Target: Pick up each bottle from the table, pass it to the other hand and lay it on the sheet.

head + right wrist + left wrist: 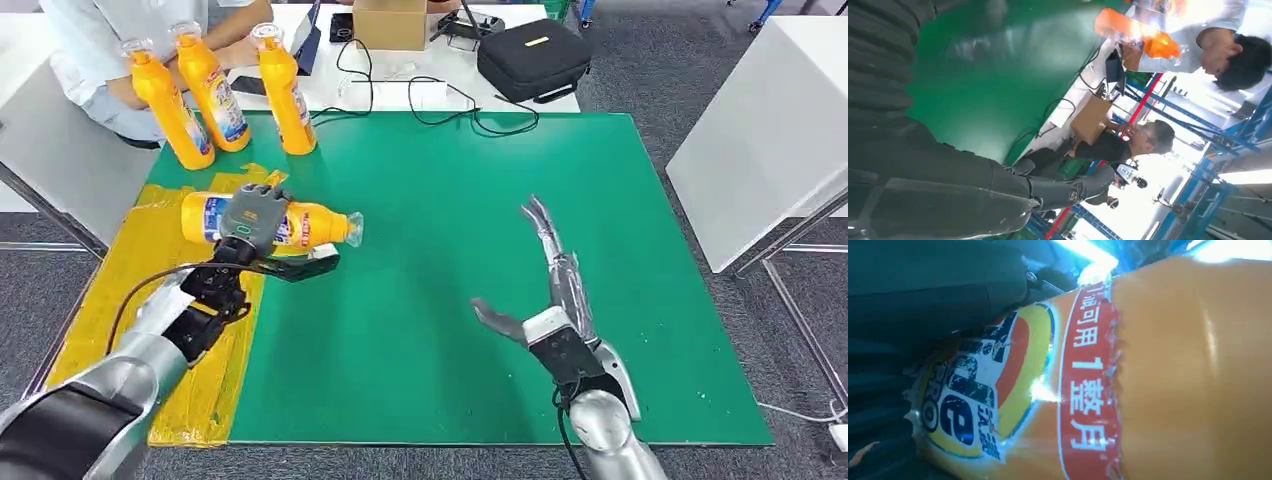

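My left hand (252, 222) grips an orange bottle (310, 224) with a blue, white and red label around its middle. The bottle is held sideways, cap to the right, above the edge where the yellow sheet (150, 250) meets the green mat (450, 250). In the left wrist view the bottle's label (1013, 390) shows close up against my dark fingers (923, 295). Three more orange bottles (282, 92) stand upright at the mat's far left corner. My right hand (555, 290) hovers open over the mat's right half, fingers stretched forward, holding nothing.
A person in a light shirt (90, 60) sits behind the standing bottles. On the white table beyond the mat lie a black case (532, 60), a cardboard box (390, 24) and cables (440, 105). A white table (770, 140) stands to the right.
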{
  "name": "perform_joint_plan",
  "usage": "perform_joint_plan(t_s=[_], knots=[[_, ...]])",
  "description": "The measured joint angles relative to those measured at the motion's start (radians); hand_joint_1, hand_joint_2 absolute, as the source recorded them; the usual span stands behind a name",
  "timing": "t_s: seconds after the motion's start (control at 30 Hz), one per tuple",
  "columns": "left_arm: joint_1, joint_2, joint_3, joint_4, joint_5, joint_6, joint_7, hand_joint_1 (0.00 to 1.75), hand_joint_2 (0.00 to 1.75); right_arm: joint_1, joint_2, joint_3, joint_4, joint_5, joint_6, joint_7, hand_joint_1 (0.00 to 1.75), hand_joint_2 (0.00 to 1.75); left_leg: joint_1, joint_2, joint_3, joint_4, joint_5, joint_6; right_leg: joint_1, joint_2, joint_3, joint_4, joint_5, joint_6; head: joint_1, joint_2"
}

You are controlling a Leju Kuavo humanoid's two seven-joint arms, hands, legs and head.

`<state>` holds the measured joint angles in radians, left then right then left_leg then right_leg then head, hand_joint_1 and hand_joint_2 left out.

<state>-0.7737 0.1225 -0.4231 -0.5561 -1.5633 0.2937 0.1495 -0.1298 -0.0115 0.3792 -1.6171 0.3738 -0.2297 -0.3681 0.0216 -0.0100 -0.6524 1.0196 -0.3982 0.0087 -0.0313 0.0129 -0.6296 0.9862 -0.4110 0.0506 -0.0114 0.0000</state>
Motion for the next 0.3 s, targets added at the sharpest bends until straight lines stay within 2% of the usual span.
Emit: perform_joint_plan(t_s=[0.2,0.23,0.27,0.3], knots=[[-0.033,0.021,0.000,0.072,-0.003,-0.007,0.020,1.75,1.75,0.010,-0.008,-0.004,-0.008,-0.001,0.007,-0.001,0.00,1.75,0.000,0.000,0.000,0.000,0.000,0.000,0.000,0.000,0.001,0.000,0.000,0.000,0.001,0.000],[-0.035,0.023,0.000,0.080,-0.005,-0.012,0.029,1.64,1.75,0.010,-0.008,-0.004,-0.008,-0.002,0.011,-0.001,0.00,1.75,0.000,0.000,0.000,0.000,0.000,0.000,0.000,0.000,0.001,0.000,0.000,0.000,0.000,0.000],[-0.036,0.026,0.000,0.087,-0.006,-0.018,0.036,0.00,1.75,0.009,-0.008,-0.004,-0.008,-0.003,0.016,-0.001,0.00,1.75,0.000,0.000,0.000,0.000,0.000,0.000,0.000,0.000,0.001,0.000,0.000,0.000,0.001,0.000],[-0.037,0.029,-0.001,0.094,-0.006,-0.024,0.041,0.00,1.75,0.009,-0.008,-0.003,-0.008,-0.003,0.019,-0.001,0.00,1.75,0.000,0.000,0.000,0.000,0.000,0.000,0.000,0.000,0.001,0.000,0.000,0.000,0.001,0.000]])
